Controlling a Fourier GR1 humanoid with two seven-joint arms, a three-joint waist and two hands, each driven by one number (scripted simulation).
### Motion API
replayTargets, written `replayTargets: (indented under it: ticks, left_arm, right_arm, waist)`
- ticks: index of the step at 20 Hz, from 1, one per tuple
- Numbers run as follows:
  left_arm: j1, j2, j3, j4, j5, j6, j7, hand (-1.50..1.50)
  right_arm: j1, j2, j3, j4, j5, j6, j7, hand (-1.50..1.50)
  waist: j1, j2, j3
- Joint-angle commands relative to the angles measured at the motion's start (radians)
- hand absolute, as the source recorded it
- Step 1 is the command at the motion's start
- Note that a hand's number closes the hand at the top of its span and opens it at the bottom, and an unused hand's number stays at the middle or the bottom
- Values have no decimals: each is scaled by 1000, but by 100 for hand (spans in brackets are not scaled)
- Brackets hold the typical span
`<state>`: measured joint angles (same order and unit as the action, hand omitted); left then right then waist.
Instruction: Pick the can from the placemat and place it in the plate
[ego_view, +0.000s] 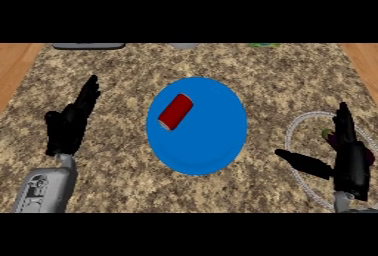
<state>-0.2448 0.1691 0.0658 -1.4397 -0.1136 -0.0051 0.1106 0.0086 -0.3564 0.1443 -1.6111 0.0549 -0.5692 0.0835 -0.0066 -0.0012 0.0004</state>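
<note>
The small red cylindrical can (176, 112) lies on its side on the round blue placemat (210, 150), long axis slanting up-right. The clear glass plate (297, 172) sits right, under the right hand (347, 160), whose fingers are straight, holding nothing. The left hand (69, 125) rests open, slightly nearer the can.

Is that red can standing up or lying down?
Lying down. The red can rests on its side on the blue placemat, tilted diagonally, its long side and one round end both showing.
</note>
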Motion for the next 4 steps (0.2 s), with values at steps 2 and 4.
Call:
replayTargets:
  ticks: [2, 4]
  left_arm:
    - [35, -19, -30, -37, -35, 9, 2, 0]
    - [17, -5, 2, -1, -13, -8, -27, 0]
  right_arm:
    - [106, -29, -112, -37, -86, 126, -102, -150]
    - [115, -20, -142, 22, -79, 153, -143, -150]
  waist:
    - [2, 0, 0]
    - [3, 1, 0]
